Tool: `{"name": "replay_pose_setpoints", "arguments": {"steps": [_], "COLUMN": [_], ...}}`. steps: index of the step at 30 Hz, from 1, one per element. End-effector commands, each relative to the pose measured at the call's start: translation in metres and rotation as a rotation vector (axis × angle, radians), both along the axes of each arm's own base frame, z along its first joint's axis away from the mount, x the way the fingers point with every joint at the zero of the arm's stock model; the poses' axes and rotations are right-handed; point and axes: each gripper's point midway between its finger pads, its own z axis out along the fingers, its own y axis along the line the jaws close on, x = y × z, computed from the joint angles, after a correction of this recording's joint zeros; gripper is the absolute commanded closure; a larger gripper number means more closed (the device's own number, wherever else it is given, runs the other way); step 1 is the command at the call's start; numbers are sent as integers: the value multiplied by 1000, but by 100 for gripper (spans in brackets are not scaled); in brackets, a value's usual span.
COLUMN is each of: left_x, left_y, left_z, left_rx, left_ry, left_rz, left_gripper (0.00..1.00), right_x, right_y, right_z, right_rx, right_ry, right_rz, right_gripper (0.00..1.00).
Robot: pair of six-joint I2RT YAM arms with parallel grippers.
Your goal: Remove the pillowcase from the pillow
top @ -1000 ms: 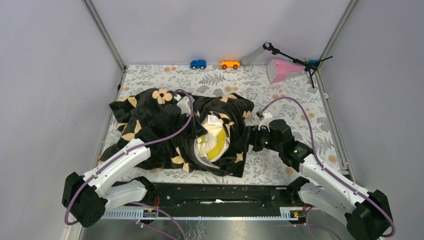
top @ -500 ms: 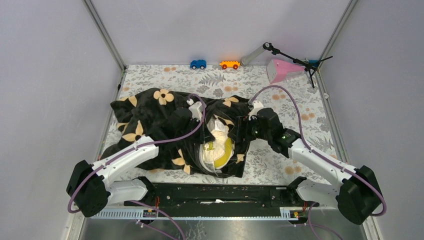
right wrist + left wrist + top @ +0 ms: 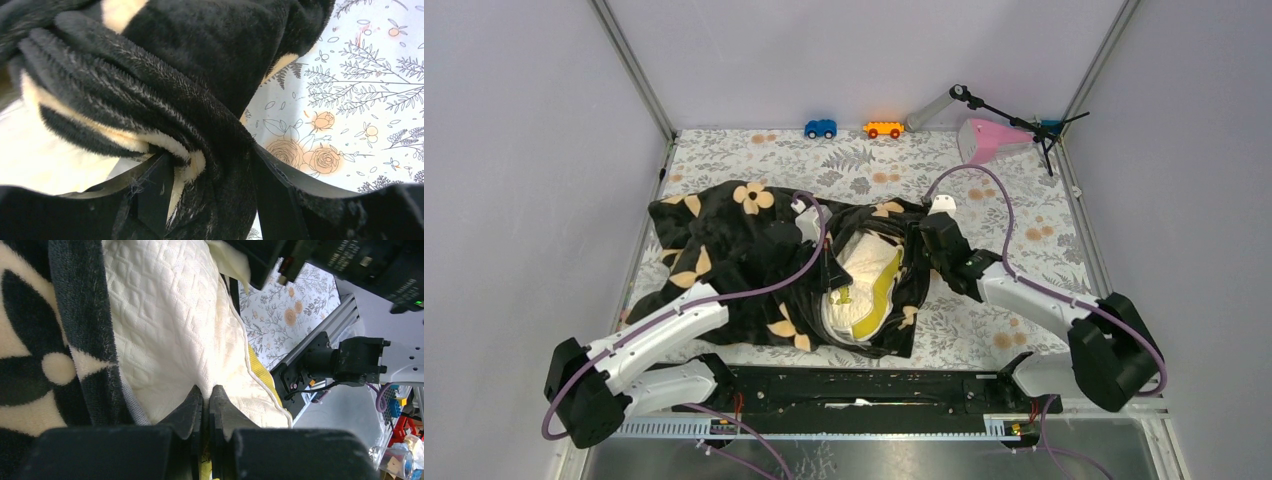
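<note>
The black pillowcase (image 3: 724, 240) with tan flowers lies bunched over the left and middle of the floral sheet. Its open mouth faces right. The cream quilted pillow (image 3: 864, 275) with its yellow-green band shows through the mouth. My left gripper (image 3: 826, 268) sits at the mouth; in the left wrist view it (image 3: 206, 392) is shut, pinching a fold of the pillow (image 3: 165, 325), beside the pillowcase hem (image 3: 75, 340). My right gripper (image 3: 924, 243) is at the mouth's right edge. In the right wrist view it (image 3: 210, 162) is closed on a thick bunch of pillowcase (image 3: 190, 90).
A blue toy car (image 3: 820, 128), an orange toy car (image 3: 883, 129), a pink object (image 3: 984, 140) and a small black stand (image 3: 1014, 120) sit along the back edge. The floral sheet (image 3: 984, 210) is bounded by metal rails on both sides. The black base rail (image 3: 864, 385) runs along the front.
My right gripper has moved back along the pillowcase edge. My left gripper has come nearer and right on the pillow. More cream pillow shows at the mouth.
</note>
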Motion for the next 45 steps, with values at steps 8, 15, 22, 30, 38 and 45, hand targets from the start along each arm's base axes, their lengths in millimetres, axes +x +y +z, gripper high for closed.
{"name": "replay_pose_setpoints", "arguments": {"steps": [8,15,22,30,38,45], "left_x": [-53,-63,-35,-14,-7,14], "left_y": [-8,5,12,-14,-27,5], "left_z": [128,165,159,120,98,58], "left_rx": [-310,-355,-332,-262,-175,53], "left_ry": [-175,-293,-349,-259,-246,-202], "left_rz": [-233,-247,-102,-113,-131,60], "left_gripper": [100,100,100,100,31,17], "right_x": [49,48,41,-1,-65,-69], "right_y": [-40,-39,-34,-56,17,21], "right_z": [-33,-54,-13,59,76,47], "right_rx": [-7,41,105,186,551,617], "right_ry": [101,189,97,-45,178,295], "right_rz": [-212,-195,-133,-151,181,98], "right_gripper": [38,38,21,0,0,0]}}
